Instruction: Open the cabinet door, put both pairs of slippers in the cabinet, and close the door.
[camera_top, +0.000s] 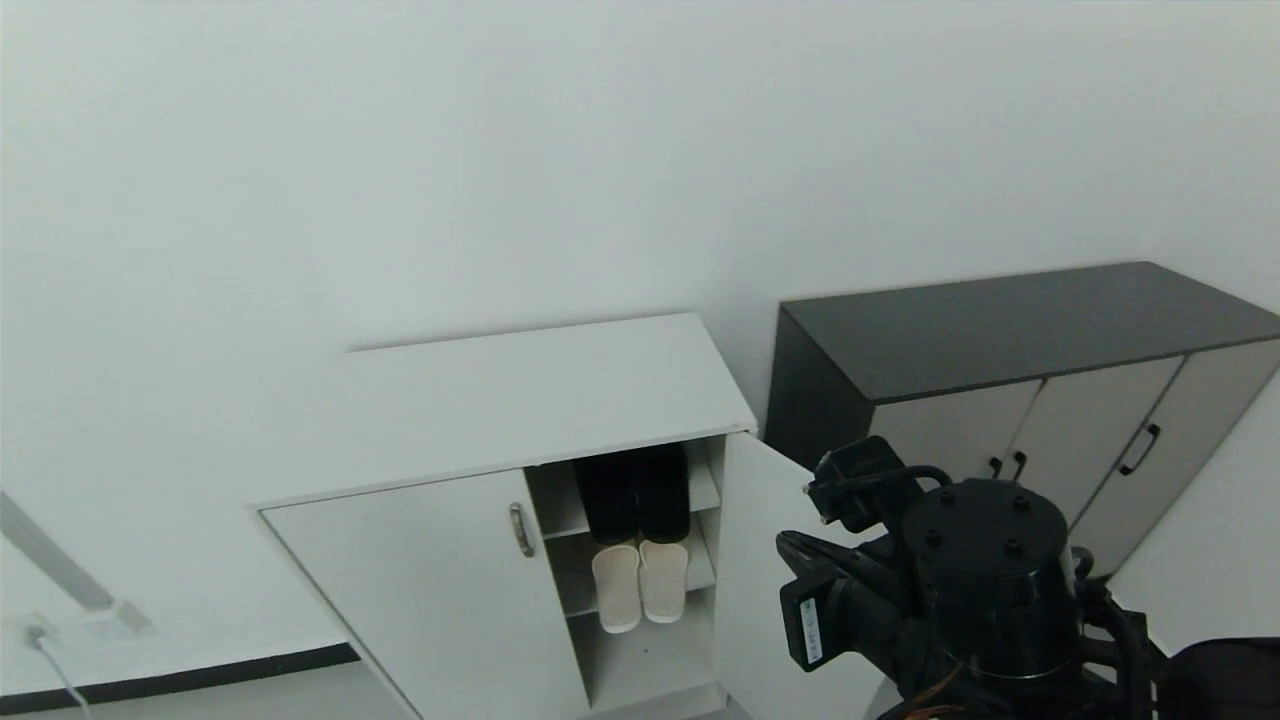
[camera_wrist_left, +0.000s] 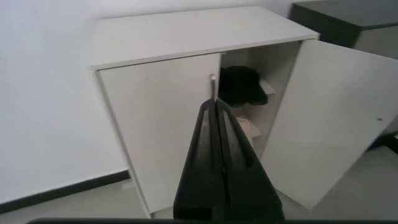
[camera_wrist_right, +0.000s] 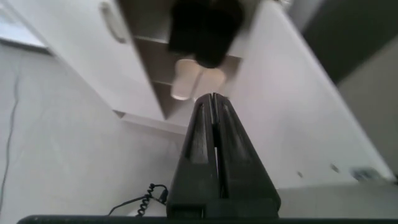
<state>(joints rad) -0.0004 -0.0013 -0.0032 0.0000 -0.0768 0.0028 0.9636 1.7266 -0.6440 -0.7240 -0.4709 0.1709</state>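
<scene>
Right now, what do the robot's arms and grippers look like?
Both the left gripper and the right gripper are matte black, each with two long flat fingers that taper from a broad base to a narrow tip. The right arm is black too, with a round bolted joint cap, a white label on one block and thin orange wires beneath.

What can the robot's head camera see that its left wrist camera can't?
Head view: a cable by the wall, and handles on the dark cabinet.
Left wrist view: the shut left tool, close up.
Both: the white cabinet with its right door open, and black slippers on the shelf above the white slippers.
</scene>
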